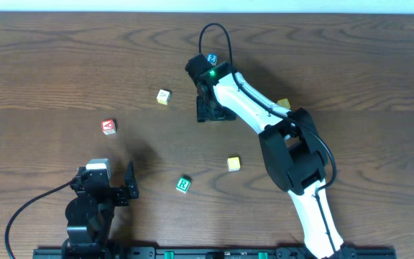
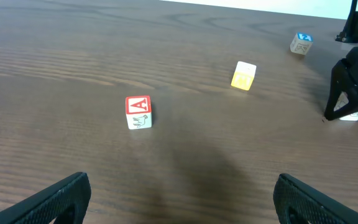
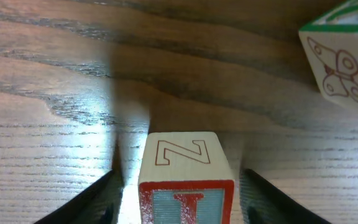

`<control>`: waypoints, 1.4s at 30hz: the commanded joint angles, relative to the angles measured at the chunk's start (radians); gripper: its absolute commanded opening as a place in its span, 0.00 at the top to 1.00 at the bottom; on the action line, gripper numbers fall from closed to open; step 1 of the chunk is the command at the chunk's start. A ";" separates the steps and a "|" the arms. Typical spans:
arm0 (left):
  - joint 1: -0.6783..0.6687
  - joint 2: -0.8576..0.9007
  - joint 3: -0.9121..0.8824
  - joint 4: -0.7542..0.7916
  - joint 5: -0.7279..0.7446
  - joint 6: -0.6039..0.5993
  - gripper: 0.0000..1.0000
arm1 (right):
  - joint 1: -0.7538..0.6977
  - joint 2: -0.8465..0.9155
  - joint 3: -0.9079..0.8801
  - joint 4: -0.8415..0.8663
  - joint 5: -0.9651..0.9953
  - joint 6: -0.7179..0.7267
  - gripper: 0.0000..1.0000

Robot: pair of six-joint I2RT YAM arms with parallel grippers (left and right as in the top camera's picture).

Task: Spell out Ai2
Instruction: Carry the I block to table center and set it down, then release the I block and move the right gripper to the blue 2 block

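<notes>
I block (image 3: 187,180): sits low centre in the right wrist view, between the fingers of the right claw (image 3: 180,200). The fingers are apart, with a thin lit gap on each side, so it is not clamped. Red-framed pale blue face with a red I, and a red outline Z on the top face.

- Overhead hides that block under the claw, upper centre of frame. The left wrist view shows only a pale sliver at the claw's foot, far right.
- Only the right wrist view shows the butterfly block (image 3: 334,56), upper right: pale wood, green rim, red line drawing. It is clear of the I block.
- A block (image 1: 108,126): left of centre, alone. The left wrist view adds detail: red-framed white top with a red A, and a four-legged animal sketch on the side.
- 2 block (image 1: 211,59): blue top, just above the right claw's arm, top centre.
- Cream block (image 1: 164,96) is between the A block and the right claw. Yellow block (image 1: 233,164) and green block (image 1: 183,185) are lower centre, seen only in overhead.
- Left claw (image 2: 182,182): wide apart, nothing in it, black tips at the bottom corners of its own view, lower left in overhead.
- Table (image 1: 49,57): dark wood grain, matte. All blocks are small square-edged wooden cubes with printed faces.
</notes>
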 commanded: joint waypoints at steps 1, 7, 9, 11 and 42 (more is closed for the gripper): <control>0.006 -0.006 -0.017 -0.004 0.003 0.003 0.05 | 0.002 -0.057 0.039 -0.012 0.043 -0.026 0.29; 0.006 -0.006 -0.017 -0.004 0.003 0.003 0.05 | 0.003 -0.146 0.128 -0.019 0.093 -0.121 0.23; 0.006 -0.006 -0.017 -0.004 0.003 0.003 0.04 | 0.003 -0.166 0.165 0.008 0.098 -0.179 0.23; 0.006 -0.006 -0.017 -0.004 0.003 0.003 0.05 | 0.002 -0.172 0.200 0.047 0.099 -0.232 0.20; 0.006 -0.006 -0.017 -0.004 0.003 0.003 0.05 | -0.102 0.148 0.211 0.611 0.123 -0.103 0.12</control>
